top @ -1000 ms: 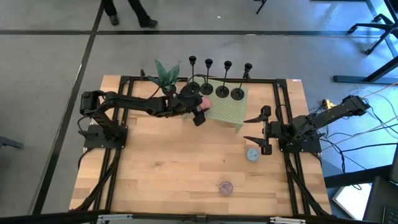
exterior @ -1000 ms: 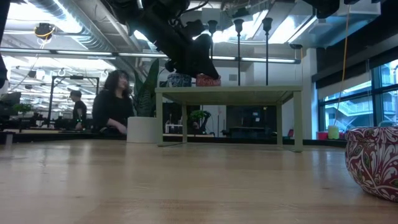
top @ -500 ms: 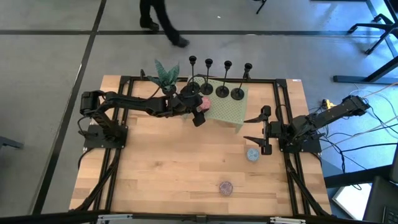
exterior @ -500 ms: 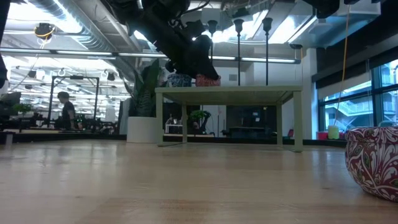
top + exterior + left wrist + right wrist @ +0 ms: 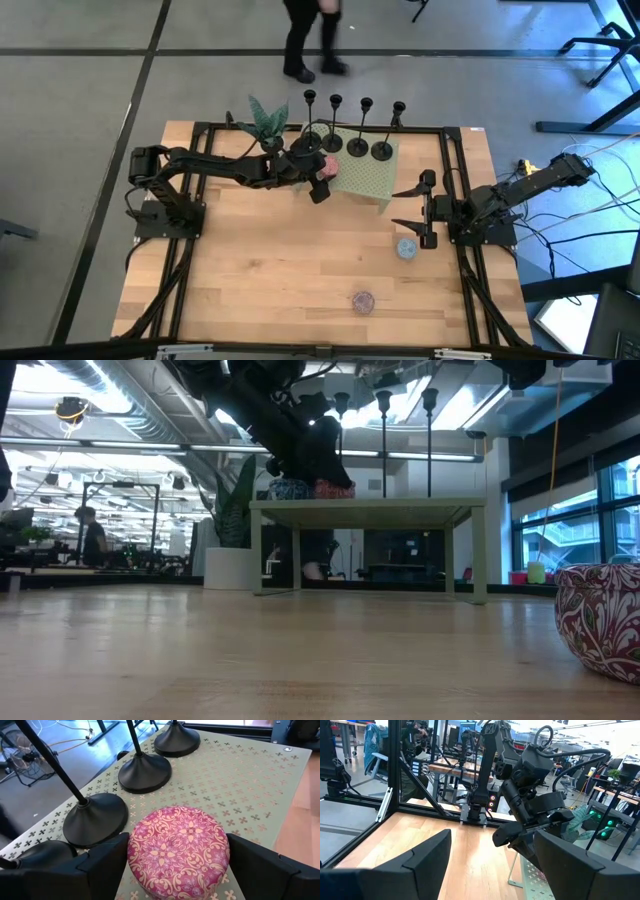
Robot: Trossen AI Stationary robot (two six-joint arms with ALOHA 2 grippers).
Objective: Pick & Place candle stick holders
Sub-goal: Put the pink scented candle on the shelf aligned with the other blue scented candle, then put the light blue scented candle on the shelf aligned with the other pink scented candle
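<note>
Four black candle stick holders (image 5: 345, 145) stand in a row by their disc bases on a small green perforated platform (image 5: 372, 180) at the table's far side. Their bases also show in the left wrist view (image 5: 95, 817). My left gripper (image 5: 320, 178) is at the platform's left end, shut on a pink patterned round box (image 5: 177, 850) just in front of the holders. A blue box (image 5: 288, 488) sits beside it on the platform. My right gripper (image 5: 408, 207) is open and empty over the table's right side. My left gripper has the pink box between its two fingers, one finger (image 5: 107, 862) on each side wall (image 5: 131, 851). The fingers come slanting down from the table's left. The box sits upright with its bottom on the green platform.
A blue round box (image 5: 405, 248) lies on the table near my right gripper, and a purple one (image 5: 362, 300) lies near the front edge, large in the low view (image 5: 600, 620). A potted plant (image 5: 266, 118) stands at the far left. A person (image 5: 305, 40) walks beyond the table.
Neither arm nor any object on the table has moved. A person beyond the far edge has walked toward the right.
</note>
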